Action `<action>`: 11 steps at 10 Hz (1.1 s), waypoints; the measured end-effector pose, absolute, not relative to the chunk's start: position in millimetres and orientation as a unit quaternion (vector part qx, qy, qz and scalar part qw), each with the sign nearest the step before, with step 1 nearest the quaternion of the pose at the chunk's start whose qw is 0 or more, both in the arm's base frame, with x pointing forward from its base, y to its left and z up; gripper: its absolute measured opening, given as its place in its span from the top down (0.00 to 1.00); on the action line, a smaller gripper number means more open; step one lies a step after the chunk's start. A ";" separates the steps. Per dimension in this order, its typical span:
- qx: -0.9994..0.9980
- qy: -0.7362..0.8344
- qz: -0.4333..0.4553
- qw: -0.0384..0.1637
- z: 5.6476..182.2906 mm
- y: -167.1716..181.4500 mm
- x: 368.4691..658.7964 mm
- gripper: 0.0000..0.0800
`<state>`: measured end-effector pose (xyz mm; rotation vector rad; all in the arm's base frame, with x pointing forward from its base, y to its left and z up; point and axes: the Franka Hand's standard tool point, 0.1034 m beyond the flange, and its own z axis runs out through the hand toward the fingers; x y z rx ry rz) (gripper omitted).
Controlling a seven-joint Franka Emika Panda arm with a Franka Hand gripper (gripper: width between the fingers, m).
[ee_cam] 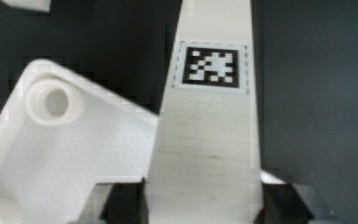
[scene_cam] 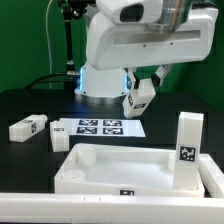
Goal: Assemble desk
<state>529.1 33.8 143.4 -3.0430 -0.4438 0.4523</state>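
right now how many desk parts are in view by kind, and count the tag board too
desk top: 1
legs: 4 (held leg, upright leg, outer lying leg, inner lying leg)
marker board: 1
total: 6

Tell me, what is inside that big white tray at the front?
One leg stands upright inside the desk top, in its corner at the exterior view's right; nothing else shows on its floor. The near rim hides the floor just behind it.
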 end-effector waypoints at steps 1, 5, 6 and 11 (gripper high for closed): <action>-0.985 -0.095 0.134 0.049 149.4 24.8 535.0 0.64; -0.998 -0.036 0.041 0.040 156.2 4.5 548.7 0.64; -0.999 -0.035 -0.003 0.034 156.0 1.8 554.0 0.64; -0.987 -0.060 -0.146 0.006 186.9 -22.5 594.8 0.64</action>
